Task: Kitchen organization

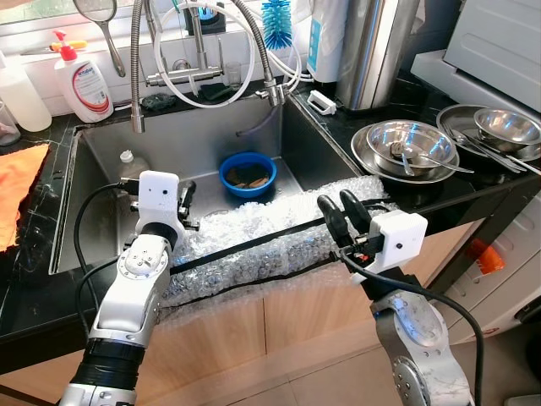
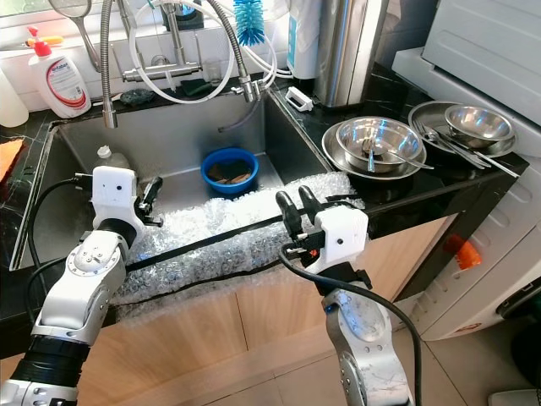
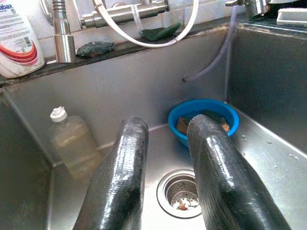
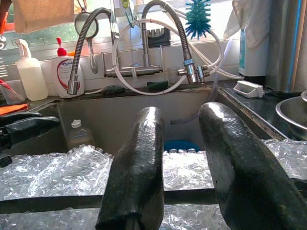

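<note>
Your two head eyes look down from high up at the sink (image 1: 101, 161) and share it. Your left wrist camera looks down into the sink, some way from the blue bowl (image 3: 204, 117). Your right wrist camera faces the taps (image 4: 139, 72) across the bubble wrap (image 4: 57, 167).

A sheet of bubble wrap (image 1: 279, 233) lies over the front edge of the sink (image 1: 101, 152), with black straps across it. An orange cloth (image 1: 19, 190) lies on the black worktop (image 1: 34, 279) at the left. A blue brush (image 1: 276, 24) hangs near the taps. A white appliance (image 1: 499, 51) stands at the far right, and wooden cabinet fronts (image 1: 279, 317) are below the worktop.
</note>
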`<state>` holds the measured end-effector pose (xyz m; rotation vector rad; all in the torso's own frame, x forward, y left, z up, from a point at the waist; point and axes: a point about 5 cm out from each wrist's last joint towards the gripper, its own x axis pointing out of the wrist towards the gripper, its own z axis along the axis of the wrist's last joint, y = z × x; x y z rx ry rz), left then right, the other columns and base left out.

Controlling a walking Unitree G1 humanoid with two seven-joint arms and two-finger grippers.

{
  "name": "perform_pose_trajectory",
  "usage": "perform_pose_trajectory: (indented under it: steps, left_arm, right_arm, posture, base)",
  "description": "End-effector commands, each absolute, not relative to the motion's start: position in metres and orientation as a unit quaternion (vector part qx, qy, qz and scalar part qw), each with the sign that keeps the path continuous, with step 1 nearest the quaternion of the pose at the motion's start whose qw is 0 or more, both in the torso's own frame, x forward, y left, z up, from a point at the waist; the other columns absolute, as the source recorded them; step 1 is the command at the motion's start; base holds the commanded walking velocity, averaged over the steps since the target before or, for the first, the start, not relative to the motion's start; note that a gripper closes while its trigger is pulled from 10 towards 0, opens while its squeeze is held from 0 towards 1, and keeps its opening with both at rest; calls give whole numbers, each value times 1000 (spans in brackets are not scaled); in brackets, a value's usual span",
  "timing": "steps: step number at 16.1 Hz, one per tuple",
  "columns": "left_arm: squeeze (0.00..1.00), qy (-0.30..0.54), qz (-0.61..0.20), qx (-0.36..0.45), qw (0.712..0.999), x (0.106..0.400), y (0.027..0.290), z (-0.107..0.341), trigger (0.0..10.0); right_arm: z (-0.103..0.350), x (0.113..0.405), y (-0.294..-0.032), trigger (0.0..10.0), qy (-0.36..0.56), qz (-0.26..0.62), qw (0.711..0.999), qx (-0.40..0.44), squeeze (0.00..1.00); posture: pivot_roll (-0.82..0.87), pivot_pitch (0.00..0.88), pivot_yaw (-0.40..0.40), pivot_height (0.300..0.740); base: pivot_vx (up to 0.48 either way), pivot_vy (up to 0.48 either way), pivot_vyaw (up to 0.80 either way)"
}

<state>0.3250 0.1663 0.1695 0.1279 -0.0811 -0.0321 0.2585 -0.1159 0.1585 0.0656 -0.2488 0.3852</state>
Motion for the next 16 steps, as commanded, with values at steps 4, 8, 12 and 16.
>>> perform_pose_trajectory:
  steps: [4,8,12,16]
  left_arm:
    - [0,-104,3,60,993,324,170,191,10000]
    - [0,-207,16,74,975,309,181,223,10000]
    - [0,-218,5,135,967,288,205,224,10000]
    - [0,-191,-1,190,963,271,223,214,10000]
  right_arm:
    - [160,261,-115,10000,-129,192,972,30,0]
    - [170,263,-115,10000,-153,187,970,14,0]
    - [180,261,-118,10000,-174,167,970,8,0]
    - [186,260,-130,10000,-185,139,973,-4,0]
  posture:
    - [-102,34,54,740]
    - [-106,72,60,740]
    - [-98,105,76,740]
    - [-100,119,81,740]
  base:
    - [0,0,0]
    - [0,0,0]
    - [0,0,0]
    - [0,0,0]
